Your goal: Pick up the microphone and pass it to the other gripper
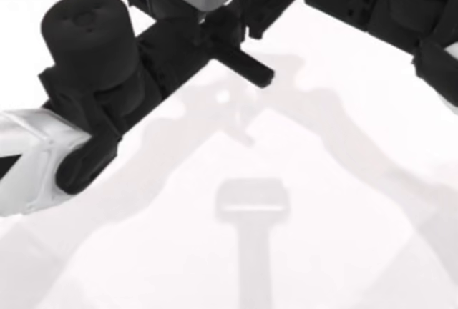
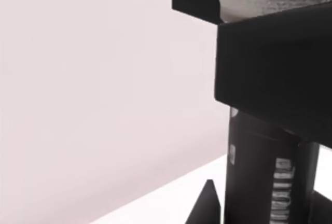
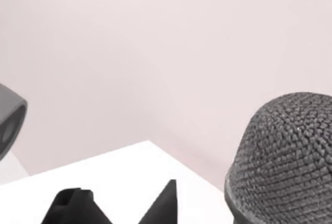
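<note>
Your microphone [image 2: 262, 177] is up off the table [image 1: 343, 202], at the far middle of the top view where the 2 arms meet. It stands along the left gripper [image 1: 240, 51], which reaches in from the left. The left wrist view shows the black handle flanked closely on both sides, so that claw looks clamped on it. The right gripper [image 1: 252, 19], the receiver, comes in from the upper right. A black part of it crosses the handle just below the mesh head [image 3: 285, 156], which sits very near the right wrist camera. You cannot tell from any view whether this claw has closed yet. Close the right claw squarely on the handle, not on the rounded mesh, which would likely slip. Release the left claw only once that hold looks firm, then draw the left arm straight back so it does not drag the handle.
</note>
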`<state>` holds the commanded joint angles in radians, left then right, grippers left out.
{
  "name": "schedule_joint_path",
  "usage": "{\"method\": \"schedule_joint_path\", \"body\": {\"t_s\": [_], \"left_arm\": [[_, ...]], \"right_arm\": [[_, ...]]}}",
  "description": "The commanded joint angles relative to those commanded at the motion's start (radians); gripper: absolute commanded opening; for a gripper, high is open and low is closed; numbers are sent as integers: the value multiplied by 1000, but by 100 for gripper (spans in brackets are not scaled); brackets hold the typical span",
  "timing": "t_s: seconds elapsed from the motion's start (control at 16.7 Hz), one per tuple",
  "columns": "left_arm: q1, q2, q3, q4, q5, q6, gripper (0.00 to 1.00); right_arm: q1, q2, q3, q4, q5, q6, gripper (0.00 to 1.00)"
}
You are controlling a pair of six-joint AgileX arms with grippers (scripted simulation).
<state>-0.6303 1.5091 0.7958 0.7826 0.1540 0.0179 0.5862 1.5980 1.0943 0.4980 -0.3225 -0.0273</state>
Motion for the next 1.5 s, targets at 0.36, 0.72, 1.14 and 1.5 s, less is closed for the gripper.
{"method": "schedule_joint_path", "body": {"t_s": [0.36,0.72,1.14,1.5], "left_arm": [[0,0,0,0,0,0,0],[0,0,0,0,0,0,0],[0,0,0,0,0,0,0],[0,0,0,0,0,0,30]], "right_arm": [[0,0,0,0,0,0,47],[0,0,0,0,0,0,2],[0,0,0,0,0,0,0],[0,0,0,0,0,0,0]]}}
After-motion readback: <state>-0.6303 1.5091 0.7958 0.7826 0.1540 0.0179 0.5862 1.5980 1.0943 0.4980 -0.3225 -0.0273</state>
